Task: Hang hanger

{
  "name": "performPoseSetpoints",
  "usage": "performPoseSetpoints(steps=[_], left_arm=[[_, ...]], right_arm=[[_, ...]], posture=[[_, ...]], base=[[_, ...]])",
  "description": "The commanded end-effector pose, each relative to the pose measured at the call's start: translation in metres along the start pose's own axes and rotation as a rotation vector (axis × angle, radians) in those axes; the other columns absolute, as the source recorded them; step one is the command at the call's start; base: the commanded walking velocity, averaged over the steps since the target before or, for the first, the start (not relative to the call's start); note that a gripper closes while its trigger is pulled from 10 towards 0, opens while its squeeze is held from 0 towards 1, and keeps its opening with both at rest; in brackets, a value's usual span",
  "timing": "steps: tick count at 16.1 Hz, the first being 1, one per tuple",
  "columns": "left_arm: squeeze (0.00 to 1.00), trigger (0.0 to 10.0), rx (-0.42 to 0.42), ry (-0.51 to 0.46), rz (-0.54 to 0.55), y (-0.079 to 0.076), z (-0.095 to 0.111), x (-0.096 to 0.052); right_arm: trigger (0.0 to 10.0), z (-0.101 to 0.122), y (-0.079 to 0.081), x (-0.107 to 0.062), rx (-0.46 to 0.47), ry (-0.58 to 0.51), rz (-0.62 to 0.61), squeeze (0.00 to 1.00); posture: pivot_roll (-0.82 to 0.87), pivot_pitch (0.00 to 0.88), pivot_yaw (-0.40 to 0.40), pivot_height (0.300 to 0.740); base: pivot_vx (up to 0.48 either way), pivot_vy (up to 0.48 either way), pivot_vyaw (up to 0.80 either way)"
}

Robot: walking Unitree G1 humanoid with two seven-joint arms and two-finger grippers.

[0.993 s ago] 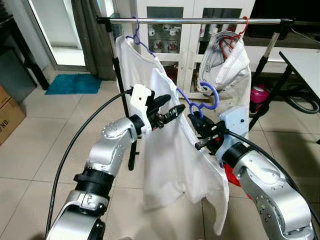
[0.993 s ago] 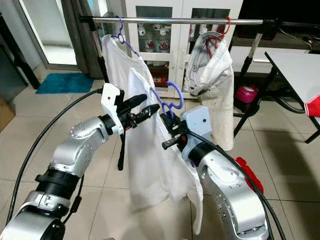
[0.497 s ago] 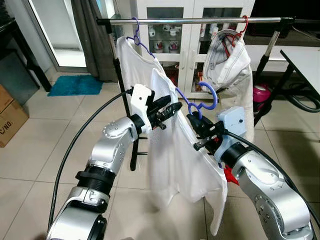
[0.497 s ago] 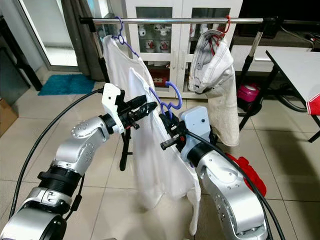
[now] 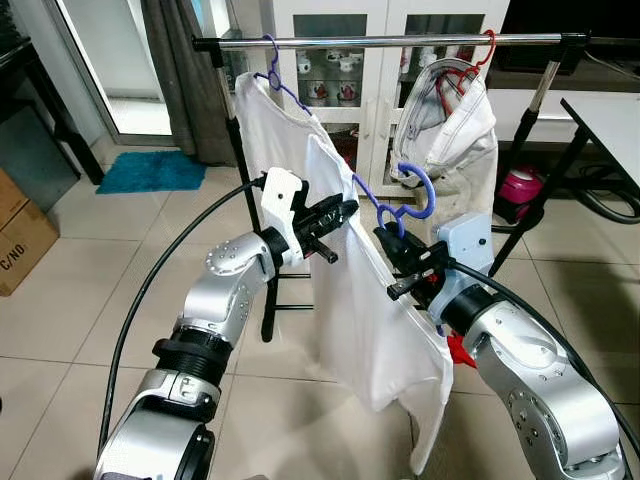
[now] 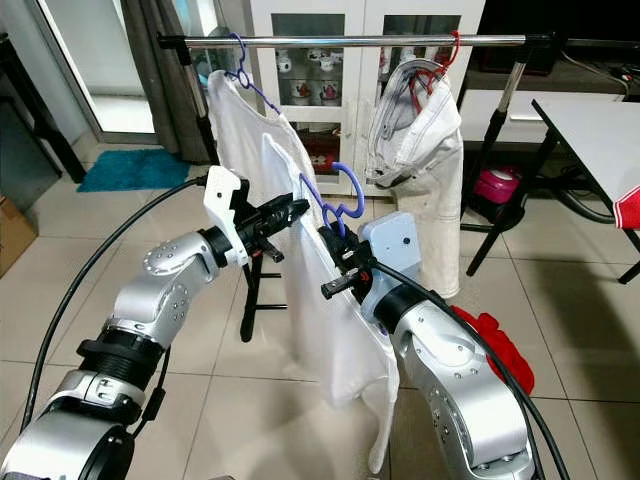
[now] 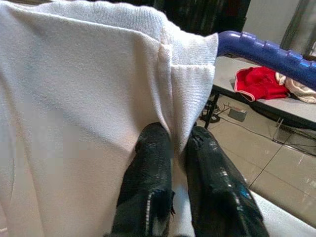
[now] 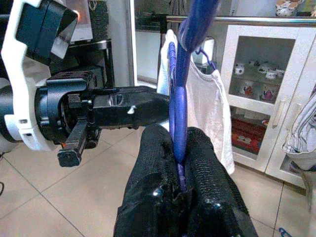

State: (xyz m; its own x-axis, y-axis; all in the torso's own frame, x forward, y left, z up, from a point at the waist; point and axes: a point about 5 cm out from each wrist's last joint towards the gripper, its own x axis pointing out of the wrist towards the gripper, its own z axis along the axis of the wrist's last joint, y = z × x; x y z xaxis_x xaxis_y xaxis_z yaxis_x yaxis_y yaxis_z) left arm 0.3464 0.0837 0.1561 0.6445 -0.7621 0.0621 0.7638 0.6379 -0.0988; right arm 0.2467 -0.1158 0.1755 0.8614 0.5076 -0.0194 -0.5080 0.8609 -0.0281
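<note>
Right gripper (image 5: 393, 243) is clamping the neck of the purple hanger (image 5: 405, 200), fingers pinched shut on it (clear in the right wrist view). Left gripper (image 5: 338, 212) is pinching the white shirt (image 5: 360, 300) at its shoulder. Versus a second ago, the shirt is hanging about as before, hem at the same height, so the load is being held still. Hook is sitting below and nearer than the rail (image 5: 390, 41), not yet hung.
</note>
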Motion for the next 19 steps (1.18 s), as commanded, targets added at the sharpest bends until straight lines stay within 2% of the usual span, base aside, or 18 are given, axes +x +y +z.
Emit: performPoseSetpoints(steps=[1, 3, 5, 7, 10, 12, 13, 14, 16, 18, 19], left_arm=[[0.00, 0.0, 0.013, -0.014, -0.006, 0.001, 0.005, 0.002], [0.00, 0.0, 0.005, -0.020, -0.013, 0.000, 0.004, 0.001], [0.00, 0.0, -0.005, -0.033, -0.044, -0.003, 0.006, -0.004], [0.00, 0.0, -0.015, -0.064, -0.121, -0.009, 0.011, -0.015], [0.00, 0.0, -0.022, -0.103, -0.148, -0.008, 0.021, -0.030], [0.00, 0.0, 0.020, -0.105, -0.076, 0.003, 0.027, -0.037], [0.00, 0.0, 0.091, -0.098, 0.100, 0.027, 0.036, -0.043], [0.00, 0.0, 0.124, -0.097, 0.179, 0.038, 0.041, -0.045], [0.00, 0.0, 0.210, -0.092, 0.384, 0.070, 0.061, -0.053], [0.00, 0.0, 0.287, -0.079, 0.471, 0.088, 0.077, -0.056], [0.00, 0.0, 0.295, -0.082, 0.483, 0.091, 0.080, -0.056]], right_arm=[[0.0, 0.010, 0.000, 0.003, -0.023, -0.053, 0.000, 0.00], [0.0, 0.008, 0.001, 0.002, -0.021, -0.043, -0.008, 0.00], [0.0, 0.001, -0.007, 0.003, -0.030, 0.002, -0.086, 0.00], [0.0, -0.011, -0.025, 0.002, -0.054, 0.085, -0.192, 0.00], [0.0, -0.023, -0.033, -0.003, -0.070, 0.152, -0.225, 0.00], [0.0, -0.025, -0.032, -0.004, -0.087, 0.157, -0.188, 0.00], [0.0, -0.021, -0.027, -0.008, -0.096, 0.123, -0.066, 0.00], [0.0, -0.019, -0.024, -0.010, -0.098, 0.108, -0.007, 0.00], [0.0, -0.009, -0.022, -0.021, -0.089, 0.063, 0.109, 0.00], [0.0, -0.003, -0.020, -0.032, -0.075, 0.045, 0.206, 0.00], [0.0, -0.003, -0.019, -0.034, -0.072, 0.046, 0.230, 0.00]], posture=[[-0.18, 0.000, 0.090, 0.740], [-0.18, 0.000, 0.091, 0.740], [-0.18, 0.000, 0.093, 0.740], [-0.18, 0.000, 0.097, 0.740], [-0.16, 0.000, 0.094, 0.740], [-0.15, 0.000, 0.094, 0.740], [-0.15, 0.000, 0.093, 0.740], [-0.15, 0.000, 0.091, 0.740], [-0.15, 0.000, 0.099, 0.740], [-0.15, 0.000, 0.106, 0.740], [-0.16, 0.000, 0.107, 0.740]], base=[[0.000, 0.000, 0.00], [0.000, 0.000, 0.00], [0.000, 0.000, 0.00], [0.000, 0.000, 0.00], [0.000, 0.000, 0.00], [0.000, 0.000, 0.00], [0.000, 0.000, 0.00], [0.000, 0.000, 0.00], [0.000, 0.000, 0.00], [0.000, 0.000, 0.00], [0.000, 0.000, 0.00]])
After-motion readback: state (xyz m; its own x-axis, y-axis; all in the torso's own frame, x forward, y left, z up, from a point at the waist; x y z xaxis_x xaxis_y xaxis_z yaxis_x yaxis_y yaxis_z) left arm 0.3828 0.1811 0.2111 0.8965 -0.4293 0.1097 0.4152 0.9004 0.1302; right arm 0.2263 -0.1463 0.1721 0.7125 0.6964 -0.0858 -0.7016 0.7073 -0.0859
